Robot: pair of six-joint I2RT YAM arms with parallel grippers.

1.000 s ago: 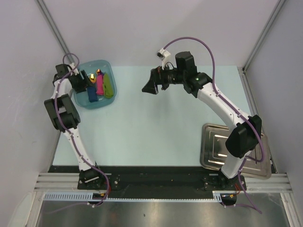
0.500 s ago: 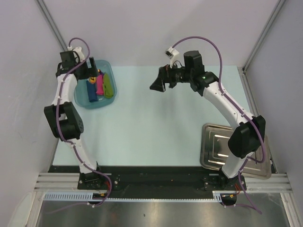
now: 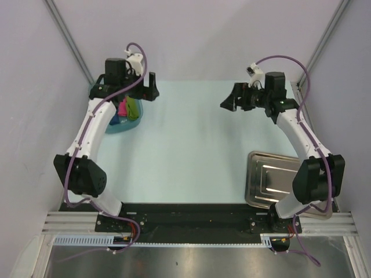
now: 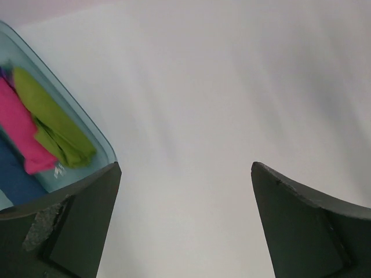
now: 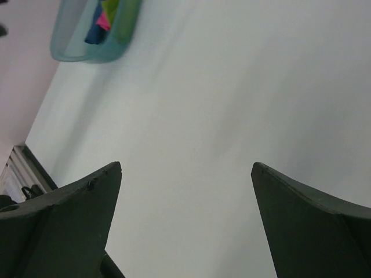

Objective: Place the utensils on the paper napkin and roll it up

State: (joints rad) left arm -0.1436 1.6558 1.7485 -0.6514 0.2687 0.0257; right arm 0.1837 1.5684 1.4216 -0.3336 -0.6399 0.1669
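Observation:
The paper napkin [image 4: 13, 180] is a dark blue piece lying in the pale teal tub [image 3: 119, 128], also in the right wrist view [image 5: 93, 32]. The utensils are hidden, since my left arm covers most of the tub from above. My left gripper [image 3: 149, 91] hovers at the tub's right edge. In its own view it stands open [image 4: 185, 168] over bare table, with nothing between the fingers. My right gripper [image 3: 227, 99] hangs above the back right of the table, pointing left. It is open and empty too [image 5: 185, 165].
A pink piece [image 4: 20, 133] and a lime-green piece [image 4: 52, 116] lie beside the napkin in the tub [image 4: 93, 167]. A shiny steel tray [image 3: 272, 179] sits at the front right, next to my right arm's base. Grey walls close in the table.
My left gripper opened wide and swung right, from above the tub's left side to its right edge. My right gripper drew back to the right, away from the table's middle.

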